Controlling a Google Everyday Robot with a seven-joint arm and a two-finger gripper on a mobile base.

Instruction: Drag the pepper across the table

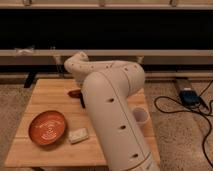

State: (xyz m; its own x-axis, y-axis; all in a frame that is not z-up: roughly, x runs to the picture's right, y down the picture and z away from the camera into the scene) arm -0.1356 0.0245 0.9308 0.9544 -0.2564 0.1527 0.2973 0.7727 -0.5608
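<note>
pepper [75, 92]: dark red-brown, lying left of centre in the frame on the far half of my bench [47, 90], partly tucked behind my arm. tool [81, 101]: raised beside the pepper, mostly hidden by the arm. step, as i judge it: gripper open and raised, not dragging. next: a low steady sideways push. nearby: orange plate [47, 127] lower left; pale block [78, 135] beside it; cup [141, 115] at right.
</note>
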